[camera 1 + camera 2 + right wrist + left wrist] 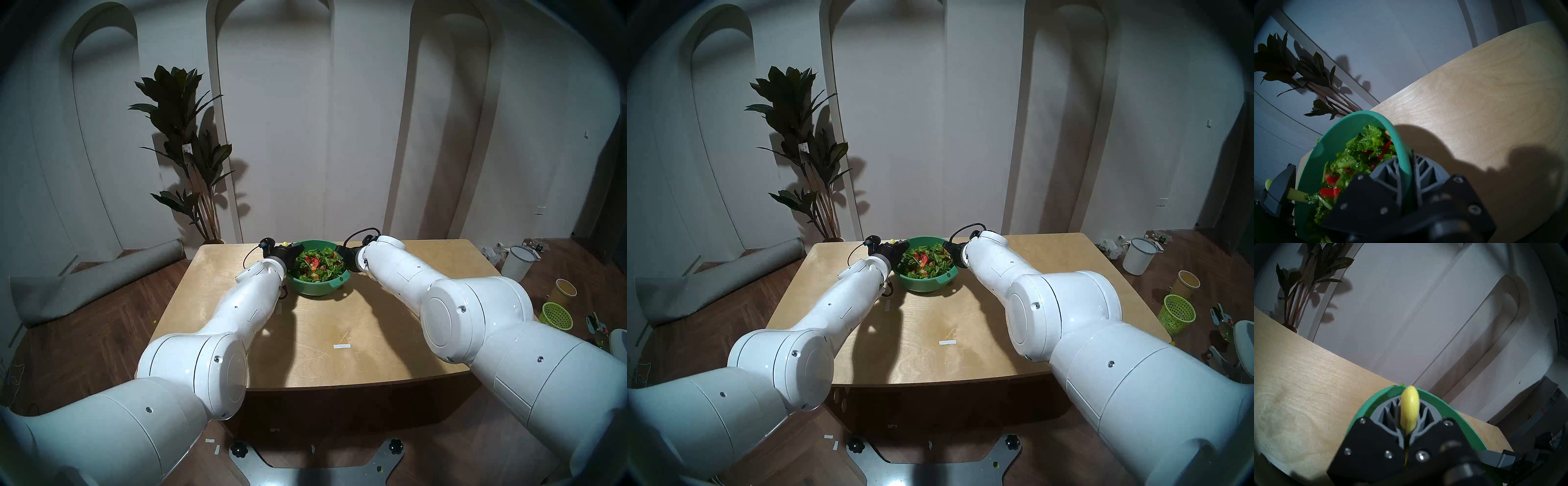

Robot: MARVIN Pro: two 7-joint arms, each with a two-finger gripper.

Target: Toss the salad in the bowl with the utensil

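Observation:
The teal bowl (314,287) stands at the far middle of the wooden table (342,319), filled with salad (317,265) of green leaves and red tomato pieces. My left gripper (1409,414) is shut on the yellow-green utensil (1409,405) at the bowl's left rim. In the right wrist view the utensil's shaft (1297,195) runs from the left gripper (1279,191) down into the salad (1362,152); its working end is buried. My right gripper (1407,168) is shut on the bowl's right rim (1402,149), one finger inside and one outside.
A white tape strip (342,346) lies on the near table. On the floor to the right are a lime-green mesh basket (556,316), a yellow cup (565,290) and a white bucket (517,264). A rolled grey mat (95,281) and a potted plant (190,149) are at the left.

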